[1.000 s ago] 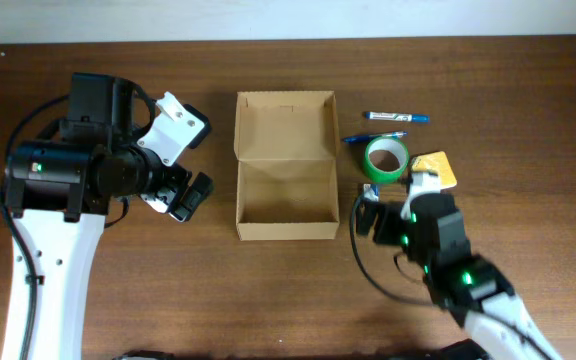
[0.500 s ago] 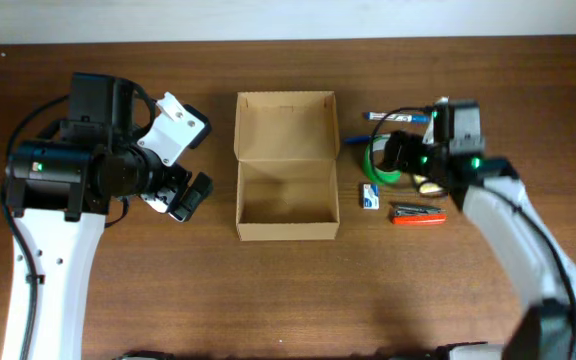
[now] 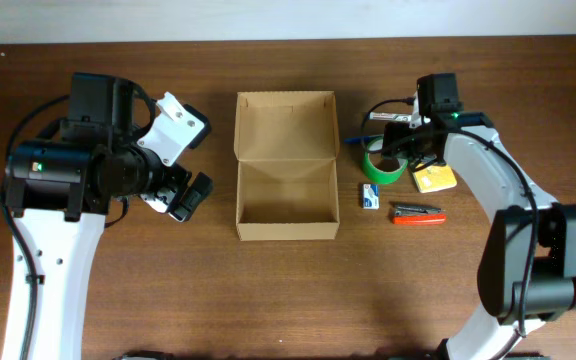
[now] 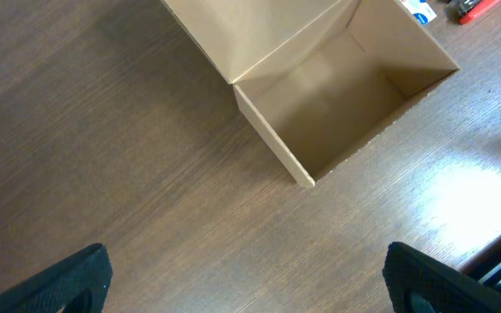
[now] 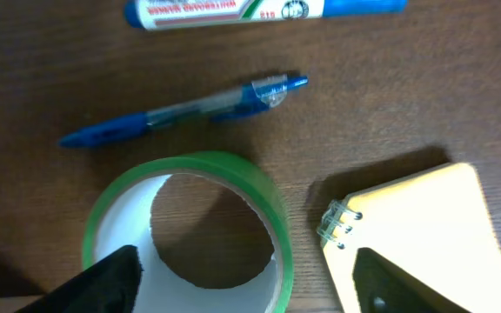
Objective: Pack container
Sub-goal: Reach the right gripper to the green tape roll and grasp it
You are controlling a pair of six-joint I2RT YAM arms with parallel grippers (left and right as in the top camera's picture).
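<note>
The right gripper has swung up from the table's near side and now hangs over the green tape roll, fingers spread wide either side of it, likely lining up a first pick. The container sits mid-table, flap folded back, empty and ready. The left gripper, unmoved, waits spread open just left of it, clear of the packing path.

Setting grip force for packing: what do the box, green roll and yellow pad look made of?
Box: matte tan cardboard, by its creased flap and raw edges. Green roll: likely glossy plastic tape on a white core. Yellow pad: apparently paper, matte, with clear wrap crinkled at one corner.
</note>
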